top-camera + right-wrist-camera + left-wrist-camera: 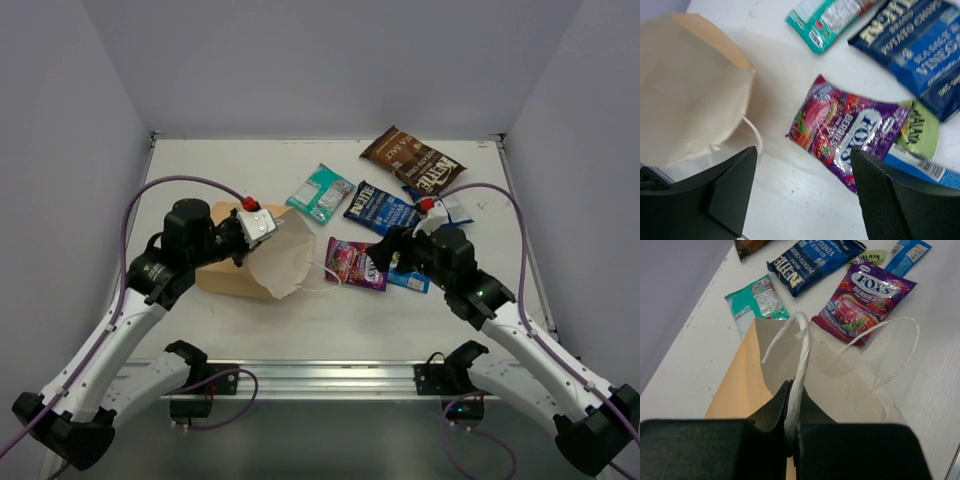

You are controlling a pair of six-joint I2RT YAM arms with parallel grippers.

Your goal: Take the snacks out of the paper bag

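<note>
The tan paper bag (228, 275) lies on its side, its pale mouth facing right. My left gripper (262, 228) is shut on the bag's white string handle (801, 352) at the rim (792, 390). My right gripper (385, 255) is open and empty, hovering over the pink-purple candy pack (355, 263), which shows between the fingers (850, 127). On the table lie the teal-white packet (320, 192), the dark blue chip bag (380, 207), the brown chip bag (412, 163), the blue-white packet (457, 207) and the small blue bar (410, 281).
A small green round packet (920, 131) lies between the candy pack and the blue bar. The bag's second string handle (895, 347) trails on the table toward the candy pack. Grey walls close in the table on three sides.
</note>
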